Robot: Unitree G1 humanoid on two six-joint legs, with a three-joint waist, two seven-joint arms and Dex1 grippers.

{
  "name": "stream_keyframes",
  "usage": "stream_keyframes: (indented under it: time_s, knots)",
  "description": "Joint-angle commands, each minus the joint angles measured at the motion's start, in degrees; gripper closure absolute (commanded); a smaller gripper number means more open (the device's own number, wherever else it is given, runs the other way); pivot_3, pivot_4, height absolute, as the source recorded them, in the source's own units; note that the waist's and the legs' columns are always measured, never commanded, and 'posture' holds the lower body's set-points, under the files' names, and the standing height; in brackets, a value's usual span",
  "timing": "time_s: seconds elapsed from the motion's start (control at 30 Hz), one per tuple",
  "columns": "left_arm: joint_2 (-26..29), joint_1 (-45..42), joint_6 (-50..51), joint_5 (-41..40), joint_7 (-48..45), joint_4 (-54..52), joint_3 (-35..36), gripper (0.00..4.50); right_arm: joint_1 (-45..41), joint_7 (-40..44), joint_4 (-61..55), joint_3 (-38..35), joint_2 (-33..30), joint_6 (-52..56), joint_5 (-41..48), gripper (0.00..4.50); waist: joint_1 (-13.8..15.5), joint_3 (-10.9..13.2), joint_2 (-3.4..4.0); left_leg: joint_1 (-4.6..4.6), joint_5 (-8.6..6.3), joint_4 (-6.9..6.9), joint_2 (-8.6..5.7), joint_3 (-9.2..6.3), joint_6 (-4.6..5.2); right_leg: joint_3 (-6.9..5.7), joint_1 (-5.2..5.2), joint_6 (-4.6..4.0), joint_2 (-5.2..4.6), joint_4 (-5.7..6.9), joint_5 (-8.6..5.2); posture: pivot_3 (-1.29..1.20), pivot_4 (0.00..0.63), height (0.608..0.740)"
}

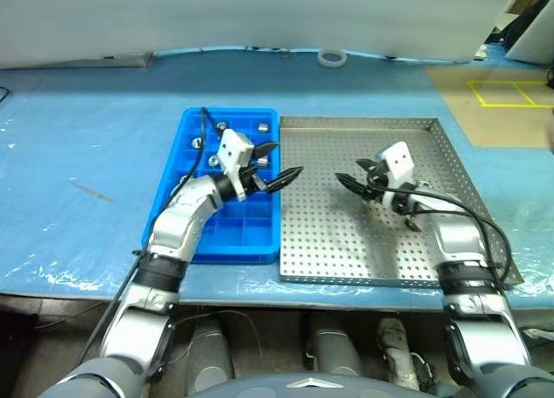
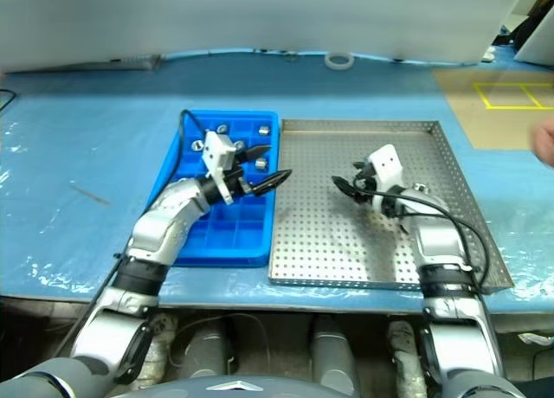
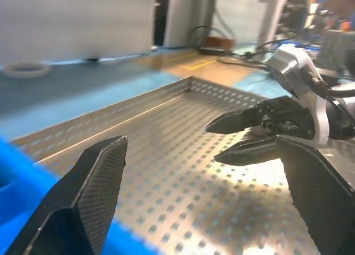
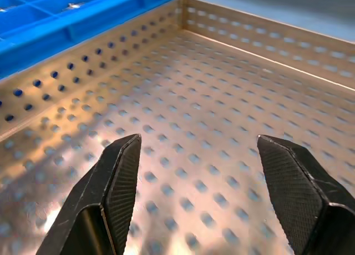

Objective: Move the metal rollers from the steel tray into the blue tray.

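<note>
Left eye view places the blue tray [image 1: 251, 235] and the steel tray [image 1: 346, 242] side by side on the blue-covered surface [image 1: 78, 156], edges touching or nearly so. I see several metal rollers [image 1: 260, 126] sitting in the far compartments of the blue tray. On the perforated floor of the steel tray I can make out metal rollers, partly hidden by the right hand and forearm.

Step in hand, by my judgement: between transfers, or close to the end of the job — neither hand carries anything.

Left hand [image 1: 279, 164]: fingers spread wide, empty, held above the seam between the two trays and aimed across toward the steel tray. The forearm lies over the blue tray.

Right hand [image 1: 359, 175]: fingers parted, empty, hovering above the middle of the steel tray and aimed back toward the left hand. In the right wrist view both fingertips [image 4: 125, 172] frame bare perforated metal.

Next move calls for picking up a roller from the steel tray: lower the nearer hand over it with fingers parted — then pinch.
</note>
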Motion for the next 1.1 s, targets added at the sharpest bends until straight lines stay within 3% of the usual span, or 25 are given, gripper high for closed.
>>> stream_keyframes:
  time_s: [0.03,0.43,0.67,0.9,1.1]
  knots:
    - [-2.0,-2.6,-3.8,0.8,-2.8,4.5,-1.0,0.00,3.2,-2.2,-8.2,-4.2,-2.9,3.2,2.0,1.02,-1.1,0.0,0.00,0.00,-0.01,0.02,-0.01,0.01,0.02,0.01,0.00,0.01,0.00,-0.01,0.00,-0.50,0.150,0.740]
    - [-8.5,-8.0,-9.6,2.3,-7.6,15.5,-1.3,0.00,14.6,-5.9,-18.0,-9.9,-10.3,13.9,2.6,1.02,-5.1,0.0,0.00,-0.16,-0.25,0.36,-0.07,0.10,0.39,0.17,0.02,0.44,-0.02,-0.17,-0.24,-0.62,0.150,0.740]
    - [-8.9,-7.7,-10.3,3.0,-8.5,16.3,-1.4,0.00,15.6,-7.4,-18.2,-9.1,-9.7,16.3,2.6,1.02,-7.5,0.0,0.00,-0.30,-0.43,0.65,-0.12,0.11,0.54,0.07,0.02,0.48,-0.03,-0.20,-0.25,-0.62,0.150,0.740]
    - [-9.1,-6.5,-10.0,3.6,-8.4,14.9,-1.5,0.00,14.7,-7.1,-16.0,-7.0,-8.1,17.4,4.0,1.02,-7.7,0.0,0.00,-0.46,-0.50,0.84,-0.18,0.10,0.66,0.01,0.04,0.53,-0.05,-0.36,-0.25,-0.60,0.150,0.740]
    - [-8.4,-6.0,-9.6,3.7,-8.3,14.0,-1.4,0.00,13.7,-7.1,-15.9,-6.6,-6.2,18.9,6.1,3.03,-7.7,0.0,0.00,-0.47,-0.56,0.84,-0.19,0.10,0.75,0.00,0.09,0.53,-0.06,-0.41,-0.24,-0.58,0.150,0.740]
